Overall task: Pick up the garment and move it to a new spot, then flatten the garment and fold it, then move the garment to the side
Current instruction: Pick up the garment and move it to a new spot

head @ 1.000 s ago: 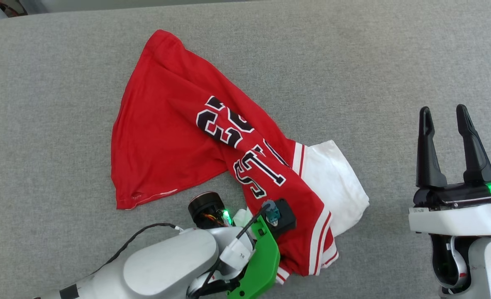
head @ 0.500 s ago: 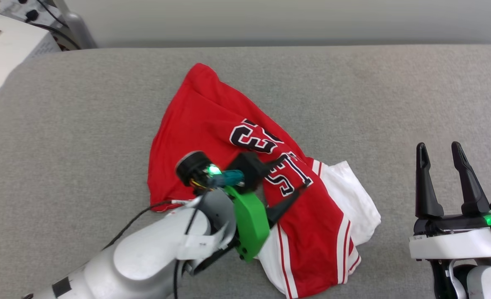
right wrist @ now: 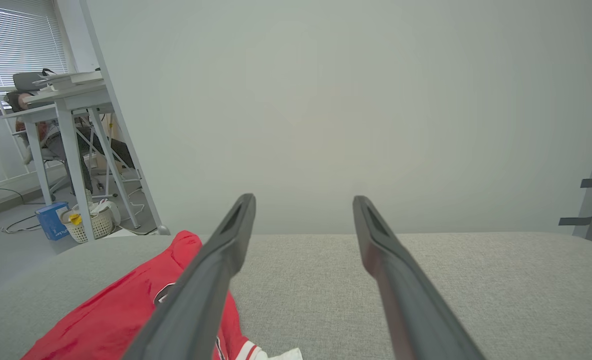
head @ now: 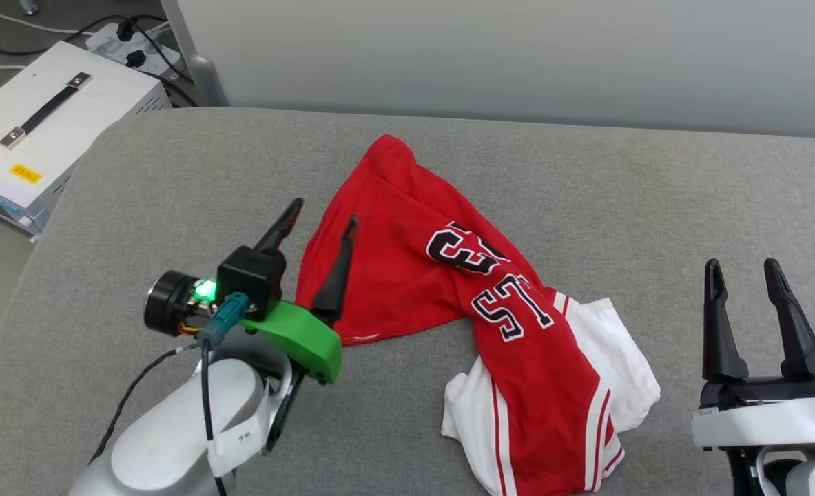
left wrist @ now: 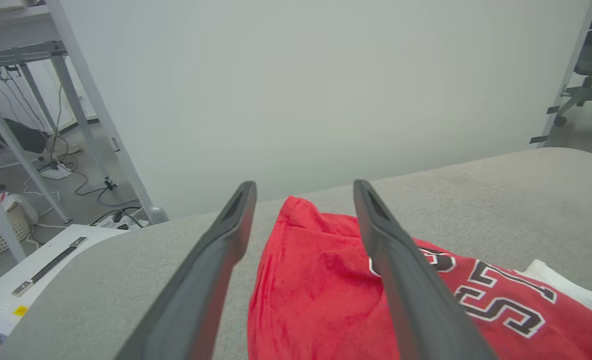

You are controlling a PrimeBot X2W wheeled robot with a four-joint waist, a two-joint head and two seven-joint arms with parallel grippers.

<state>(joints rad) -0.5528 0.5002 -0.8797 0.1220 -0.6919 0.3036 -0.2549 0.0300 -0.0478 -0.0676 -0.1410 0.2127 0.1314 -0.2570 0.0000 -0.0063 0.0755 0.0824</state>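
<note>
Jaws on both arms stand wide open and hold nothing: in the head view my left gripper (head: 324,212) hovers at the left edge of the garment (head: 407,275), which lies crumpled on the grey padded surface (head: 173,172), while my right gripper (head: 742,267) sits well apart to its right. In the left wrist view, red fabric lies between and below the spread fingers (left wrist: 210,270). In the right wrist view, the garment sits low on the left, partly behind one finger.
</note>
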